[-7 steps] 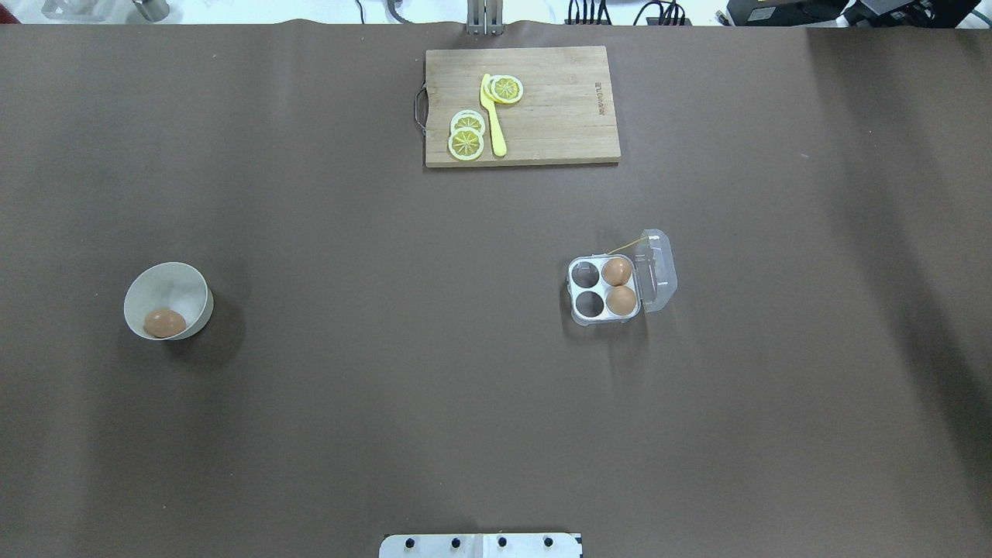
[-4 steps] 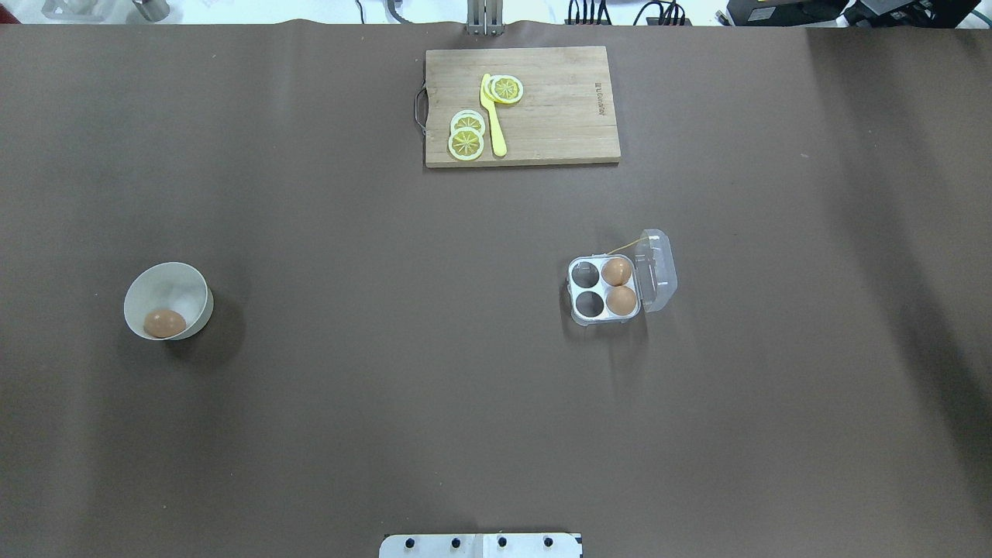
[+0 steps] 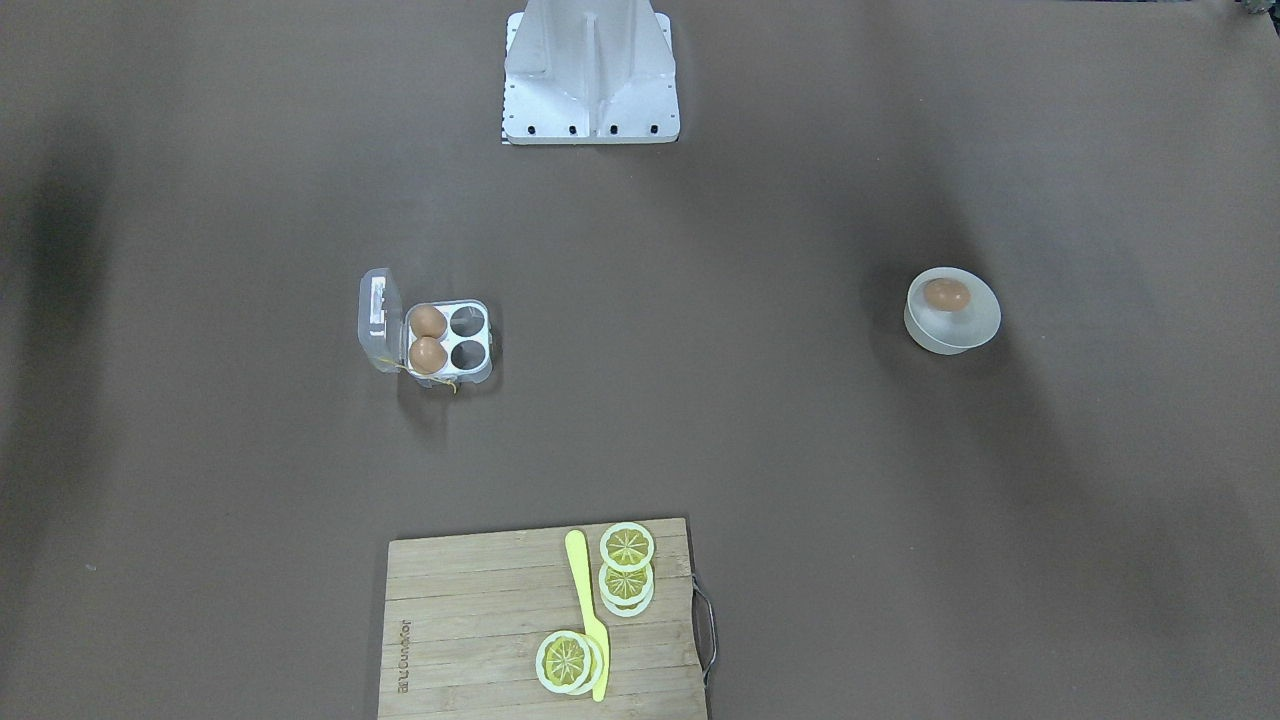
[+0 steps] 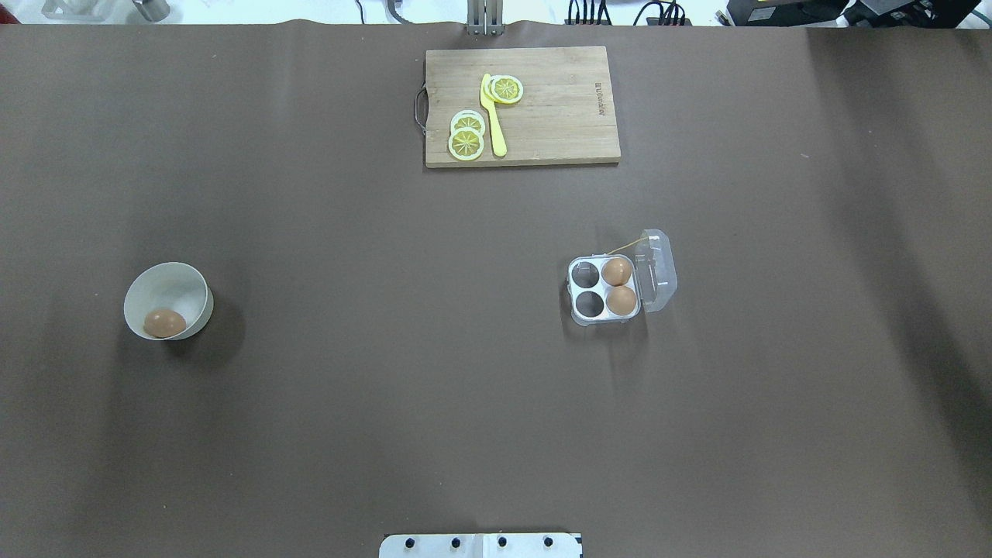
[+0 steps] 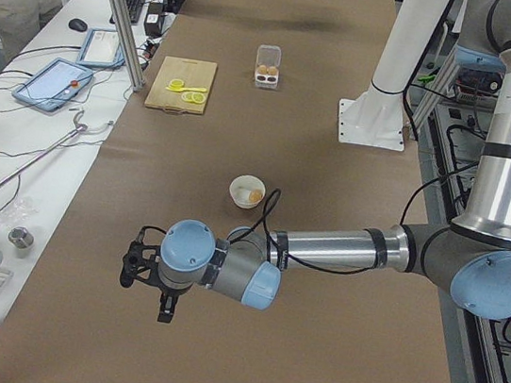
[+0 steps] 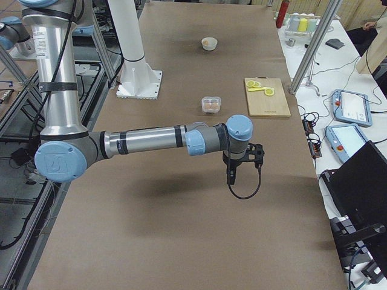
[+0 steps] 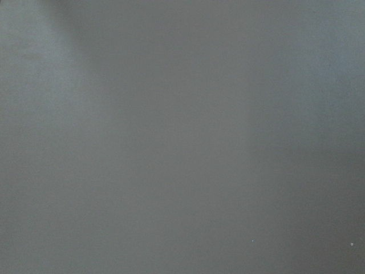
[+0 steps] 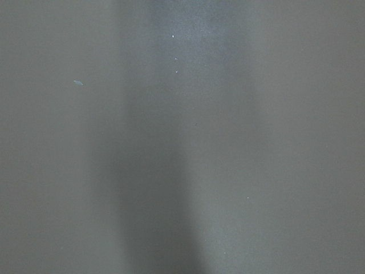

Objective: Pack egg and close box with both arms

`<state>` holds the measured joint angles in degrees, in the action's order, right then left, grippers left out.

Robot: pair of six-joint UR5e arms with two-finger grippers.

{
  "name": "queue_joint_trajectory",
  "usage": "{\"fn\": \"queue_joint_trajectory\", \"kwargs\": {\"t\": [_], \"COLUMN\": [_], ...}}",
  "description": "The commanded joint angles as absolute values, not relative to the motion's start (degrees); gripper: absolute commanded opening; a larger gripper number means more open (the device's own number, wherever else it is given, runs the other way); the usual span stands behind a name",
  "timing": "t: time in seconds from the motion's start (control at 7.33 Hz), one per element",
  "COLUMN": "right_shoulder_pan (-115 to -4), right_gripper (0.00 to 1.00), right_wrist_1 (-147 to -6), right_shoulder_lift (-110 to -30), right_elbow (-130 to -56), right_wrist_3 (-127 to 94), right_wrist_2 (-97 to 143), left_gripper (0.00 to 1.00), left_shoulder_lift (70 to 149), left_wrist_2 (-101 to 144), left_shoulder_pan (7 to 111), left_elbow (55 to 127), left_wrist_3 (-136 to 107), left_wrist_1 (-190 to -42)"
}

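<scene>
- My left arm [image 5: 342, 251] reaches out high over the brown table [image 4: 387, 387], beyond the bowl, and my left gripper [image 5: 146, 268] hangs over bare tabletop. It shows only in the side view, so I cannot tell whether its fingers are apart or together.
- My right arm [image 6: 145, 140] stretches out over the other end of the table. My right gripper [image 6: 240, 162] points down, with a black cable looped below it, and I cannot tell its state either.
- Both of my wrist cameras see only plain brown surface.
- The small tan-brown oval egg [image 4: 164, 323] lies inside the round white bowl [image 4: 198, 308] on my left side of the table, against the wall nearest me.
- The clear plastic four-cup box [image 4: 603, 287] sits well apart from it on my right side, its see-through lid [image 4: 659, 273] open and leaning away to my right, with a yellow string at its far corner.
- Two other brown eggs [image 4: 618, 272] fill the two cups next to the lid, and the two cups toward the bowl are vacant.
- At the far edge lies a wooden cutting board [image 4: 558, 108] with yellow lemon slices [image 4: 466, 142] and a yellow plastic knife [image 4: 493, 116].
</scene>
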<state>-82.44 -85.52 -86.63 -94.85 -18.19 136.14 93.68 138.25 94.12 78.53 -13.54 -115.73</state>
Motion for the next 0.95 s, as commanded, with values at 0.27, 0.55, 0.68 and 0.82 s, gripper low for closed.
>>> {"fn": "queue_joint_trajectory", "kwargs": {"t": [0.27, 0.55, 0.68, 0.82], "right_shoulder_pan": [-82.4, -82.4, -82.4, -82.4], "right_gripper": [1.00, 1.00, 1.00, 1.00], "right_wrist_1": [-85.5, -85.5, -85.5, -85.5], "right_shoulder_lift": [-86.8, -86.7, -86.6, -86.5], "right_elbow": [-95.0, -95.0, -95.0, -95.0], "right_wrist_3": [-18.3, -18.3, -18.3, -18.3], "right_wrist_2": [136.1, 136.1, 136.1, 136.1], "left_gripper": [0.98, 0.98, 0.98, 0.98], "left_shoulder_lift": [94.7, 93.9, 93.8, 93.8], "left_wrist_2": [141.0, 140.7, 140.6, 140.1], "left_shoulder_pan": [87.0, 82.7, 81.1, 78.3], "left_elbow": [85.6, 88.9, 89.6, 91.6], "left_wrist_3": [-23.4, -23.8, -23.6, -23.3], "left_wrist_1": [-115.5, -115.6, -115.8, -115.7]}}
